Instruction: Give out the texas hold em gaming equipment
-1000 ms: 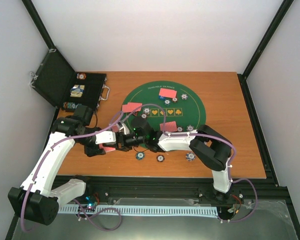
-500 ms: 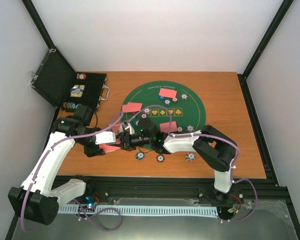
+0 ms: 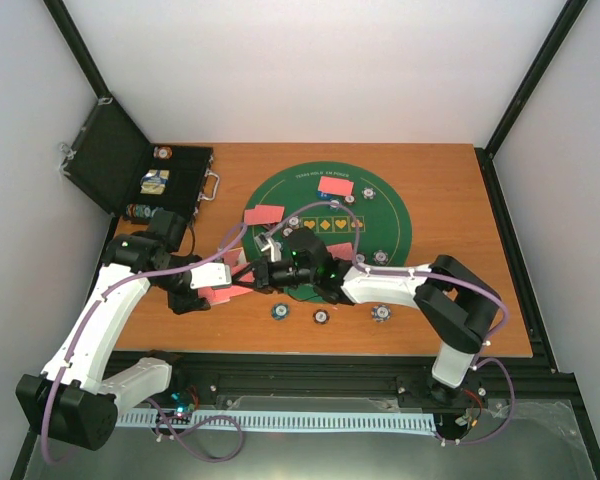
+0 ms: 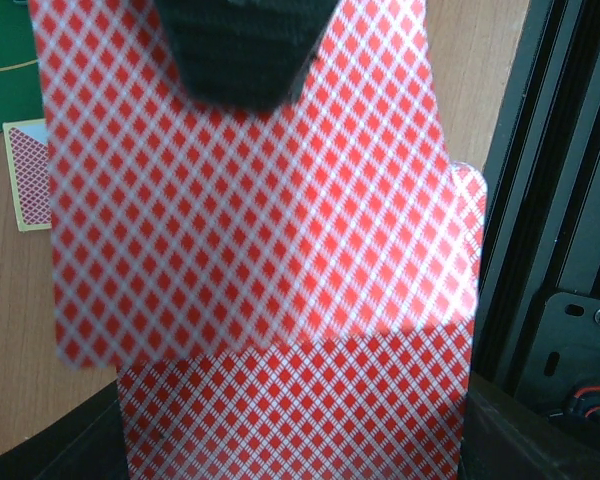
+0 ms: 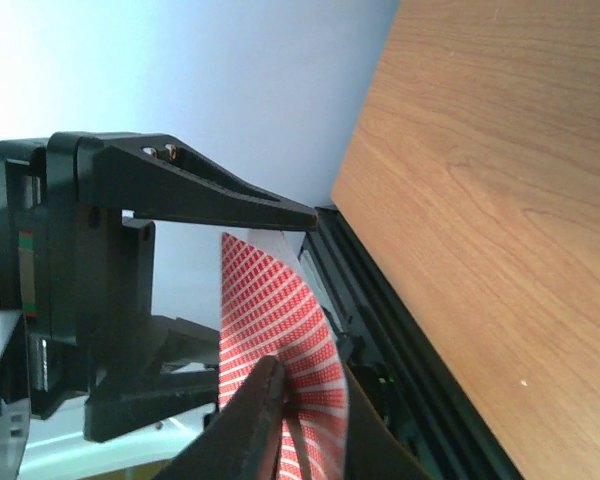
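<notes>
My left gripper [image 3: 212,287] hangs over the table's near left part, shut on a stack of red-backed playing cards [image 3: 223,294]; the stack [image 4: 290,400] fills the left wrist view. My right gripper [image 3: 255,280] reaches across to the stack and is shut on the top card [image 5: 275,300], which bends between its fingers. One of those fingers [image 4: 240,50] presses the top card [image 4: 250,230]. More cards [image 3: 263,214] [image 3: 334,185] [image 3: 342,250] lie on the green mat [image 3: 390,215]. Poker chips [image 3: 279,311] [image 3: 321,317] [image 3: 381,313] sit at the mat's near edge.
The open black case [image 3: 170,180] stands at the back left with a few items inside. Further chips [image 3: 368,194] [image 3: 381,257] lie on the mat. Another card [image 4: 30,170] lies on the wood beside the mat. The black frame rail [image 4: 550,200] runs close by the left gripper.
The right arm drew back to the right and its gripper closed on the top card. The left gripper kept hold of the stack and barely moved.
</notes>
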`<act>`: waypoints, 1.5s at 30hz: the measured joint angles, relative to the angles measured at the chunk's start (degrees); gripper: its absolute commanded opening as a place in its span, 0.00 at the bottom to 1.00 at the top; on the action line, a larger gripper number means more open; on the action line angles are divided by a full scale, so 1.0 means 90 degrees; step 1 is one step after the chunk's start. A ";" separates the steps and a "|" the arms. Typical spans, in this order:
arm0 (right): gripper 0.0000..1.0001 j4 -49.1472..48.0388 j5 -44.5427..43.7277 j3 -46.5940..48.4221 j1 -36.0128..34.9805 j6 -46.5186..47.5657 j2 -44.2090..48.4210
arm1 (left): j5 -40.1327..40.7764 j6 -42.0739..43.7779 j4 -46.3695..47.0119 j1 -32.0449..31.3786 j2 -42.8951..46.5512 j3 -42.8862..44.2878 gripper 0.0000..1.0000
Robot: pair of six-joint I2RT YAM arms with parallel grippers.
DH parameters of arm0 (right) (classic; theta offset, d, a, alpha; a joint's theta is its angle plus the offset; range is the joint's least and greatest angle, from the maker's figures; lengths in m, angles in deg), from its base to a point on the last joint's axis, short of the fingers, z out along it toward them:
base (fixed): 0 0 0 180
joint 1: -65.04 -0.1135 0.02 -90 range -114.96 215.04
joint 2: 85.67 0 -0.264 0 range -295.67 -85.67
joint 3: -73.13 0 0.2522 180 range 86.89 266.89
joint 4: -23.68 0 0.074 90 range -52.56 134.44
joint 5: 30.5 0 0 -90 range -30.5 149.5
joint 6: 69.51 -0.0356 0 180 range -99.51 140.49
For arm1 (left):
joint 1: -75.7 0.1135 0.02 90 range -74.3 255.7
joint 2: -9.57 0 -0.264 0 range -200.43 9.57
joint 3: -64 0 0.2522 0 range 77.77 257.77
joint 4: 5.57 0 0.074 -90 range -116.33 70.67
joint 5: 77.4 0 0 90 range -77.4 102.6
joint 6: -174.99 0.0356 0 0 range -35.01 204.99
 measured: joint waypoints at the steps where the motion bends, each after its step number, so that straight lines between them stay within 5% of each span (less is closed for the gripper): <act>1: 0.04 0.0085 -0.0029 -0.0012 0.0012 0.0024 0.0056 | 0.0000 0.0000 0.0000 0.0000 0.0000 0.0000 0.01; 12: 0.03 0.1209 -0.0163 -0.0221 0.0449 0.0447 0.0811 | -0.0005 0.0000 0.0005 0.0000 0.0000 0.0000 0.01; 25: 0.03 0.3876 0.0058 -0.0391 0.2982 0.2664 0.0826 | -0.0007 0.0000 0.0005 0.0000 0.0000 0.0002 0.01; 34: 0.18 0.5119 -0.0163 0.0287 0.3740 0.3701 -0.0257 | 0.0005 0.0002 0.0005 0.0000 0.0000 0.0005 0.01; 45: 0.35 0.6436 -0.1360 0.0716 0.3978 0.4109 0.0051 | 0.0049 0.0046 0.0007 0.0000 0.0000 0.0005 0.01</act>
